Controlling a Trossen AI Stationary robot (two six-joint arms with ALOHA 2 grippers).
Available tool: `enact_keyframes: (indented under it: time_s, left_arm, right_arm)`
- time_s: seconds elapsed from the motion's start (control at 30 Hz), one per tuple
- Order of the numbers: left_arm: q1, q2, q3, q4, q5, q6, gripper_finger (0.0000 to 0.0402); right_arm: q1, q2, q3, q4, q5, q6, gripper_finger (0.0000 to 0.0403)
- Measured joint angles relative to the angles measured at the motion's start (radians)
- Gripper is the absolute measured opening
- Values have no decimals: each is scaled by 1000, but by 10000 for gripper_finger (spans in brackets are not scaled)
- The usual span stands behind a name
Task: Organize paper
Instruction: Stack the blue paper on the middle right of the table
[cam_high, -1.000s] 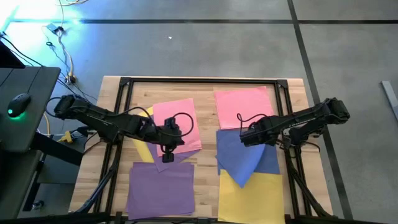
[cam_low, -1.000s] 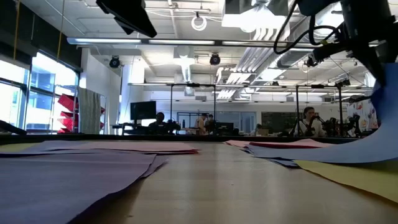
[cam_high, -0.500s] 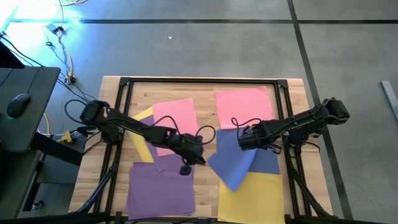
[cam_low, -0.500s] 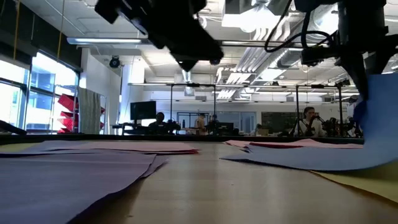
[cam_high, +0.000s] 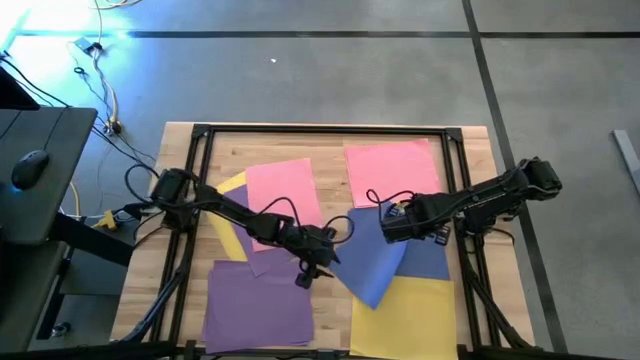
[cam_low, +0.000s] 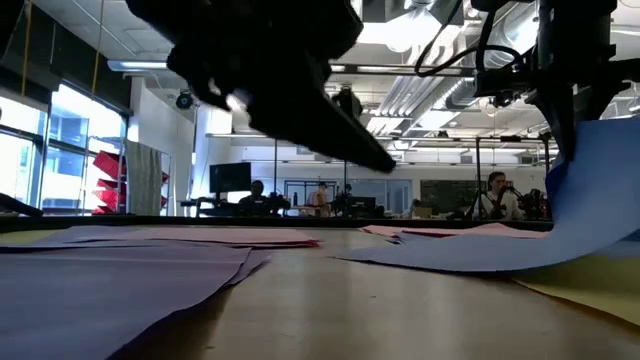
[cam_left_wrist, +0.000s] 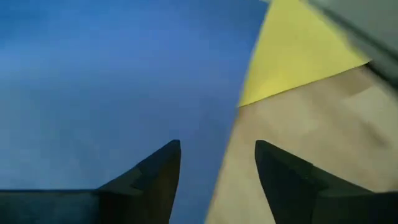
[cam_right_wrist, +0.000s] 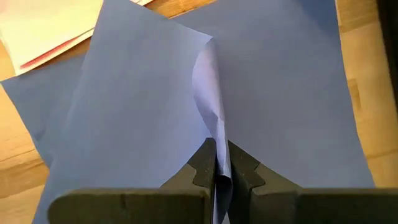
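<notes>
Sorting looks maybe halfway: the right gripper right of centre is pinched tight on a blue sheet, lifting it, the left gripper hovers spread and empty at its lower-left edge, and pink, purple, yellow sheets lie scattered.

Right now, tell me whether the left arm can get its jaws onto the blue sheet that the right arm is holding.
Probably yes. The left gripper is open, right at the near edge of the blue sheet, with nothing between. The right gripper pinches its far part.
</notes>
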Motion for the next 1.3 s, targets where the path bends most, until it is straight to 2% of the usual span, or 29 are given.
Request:
enact_keyframes:
  time_s: [0.17, 0.3, 0.5, 0.73, 0.93, 1.3]
  left_arm:
    - [5, 78, 3, -34, -38, 0, 116]
    - [5, 82, 10, -67, -158, 0, 77]
    - [50, 84, 10, -55, -208, -1, 40]
    - [122, 86, 8, -41, -238, 7, 26]
    - [176, 87, 6, -21, -240, 7, 25]
    - [253, 90, 5, 84, -254, 6, 25]
  right_arm:
    - [0, 0, 0, 2, -12, -37, 0]
    - [18, 0, 0, 3, -29, -60, 0]
    - [93, 0, 0, 36, -75, -80, 0]
    - [209, 0, 0, 63, -140, -13, 0]
    - [300, 0, 0, 75, -152, 110, 0]
    - [325, 0, 0, -8, -189, 132, 0]
